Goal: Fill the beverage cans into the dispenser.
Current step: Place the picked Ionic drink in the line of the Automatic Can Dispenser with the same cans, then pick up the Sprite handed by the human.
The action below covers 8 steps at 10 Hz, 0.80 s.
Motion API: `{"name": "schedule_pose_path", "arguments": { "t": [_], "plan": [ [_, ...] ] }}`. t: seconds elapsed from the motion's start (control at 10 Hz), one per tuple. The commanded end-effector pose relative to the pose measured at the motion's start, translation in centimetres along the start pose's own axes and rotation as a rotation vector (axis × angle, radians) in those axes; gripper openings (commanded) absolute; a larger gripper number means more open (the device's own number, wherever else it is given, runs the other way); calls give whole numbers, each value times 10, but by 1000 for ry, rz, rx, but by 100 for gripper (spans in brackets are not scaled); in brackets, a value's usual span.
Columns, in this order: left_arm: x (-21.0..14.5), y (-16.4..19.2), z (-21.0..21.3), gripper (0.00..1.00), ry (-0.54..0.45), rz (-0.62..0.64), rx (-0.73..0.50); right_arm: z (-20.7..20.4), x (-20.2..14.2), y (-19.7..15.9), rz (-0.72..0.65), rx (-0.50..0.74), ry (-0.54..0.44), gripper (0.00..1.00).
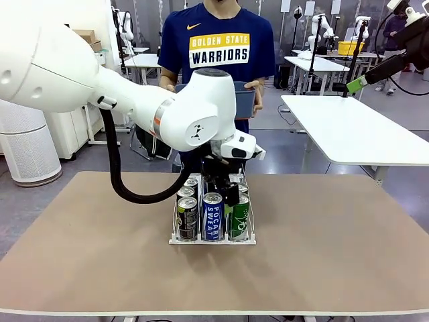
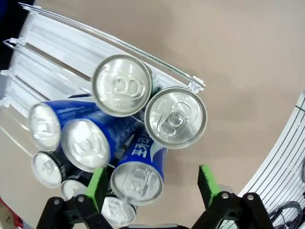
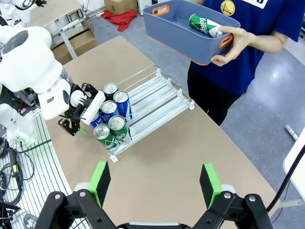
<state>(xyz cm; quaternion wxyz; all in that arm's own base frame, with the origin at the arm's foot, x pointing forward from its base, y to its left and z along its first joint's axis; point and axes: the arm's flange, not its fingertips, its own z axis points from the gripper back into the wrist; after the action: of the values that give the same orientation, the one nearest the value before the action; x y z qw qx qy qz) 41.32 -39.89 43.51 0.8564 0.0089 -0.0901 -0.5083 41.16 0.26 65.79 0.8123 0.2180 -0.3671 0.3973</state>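
The left gripper (image 2: 151, 183) is being held open over the beverage cans (image 2: 121, 85) in the dispenser (image 2: 47, 52); the right gripper (image 3: 155, 180) is being held open, a bin (image 3: 176, 38) at twelve o'clock.

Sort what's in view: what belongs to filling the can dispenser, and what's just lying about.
For the job: loaded cans; dispenser; green can in the blue-grey bin that the person holds; left gripper, open above the cans.

Lying about: red cloth; cardboard box; yellow crate; white side table.
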Motion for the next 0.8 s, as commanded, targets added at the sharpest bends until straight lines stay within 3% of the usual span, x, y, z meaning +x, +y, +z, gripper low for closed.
{"name": "schedule_pose_path", "arguments": {
  "t": [0.0,0.2,0.7],
  "plan": [
    [-18,-9,23,100,-39,30,39,-2,-1,-1,17,30,-19,100],
    [-3,-1,17,100,-21,11,22,-2,-1,-1,17,30,-19,100],
    [-3,-1,17,100,-21,11,22,-2,-1,-1,17,30,-19,100]
  ]
}}
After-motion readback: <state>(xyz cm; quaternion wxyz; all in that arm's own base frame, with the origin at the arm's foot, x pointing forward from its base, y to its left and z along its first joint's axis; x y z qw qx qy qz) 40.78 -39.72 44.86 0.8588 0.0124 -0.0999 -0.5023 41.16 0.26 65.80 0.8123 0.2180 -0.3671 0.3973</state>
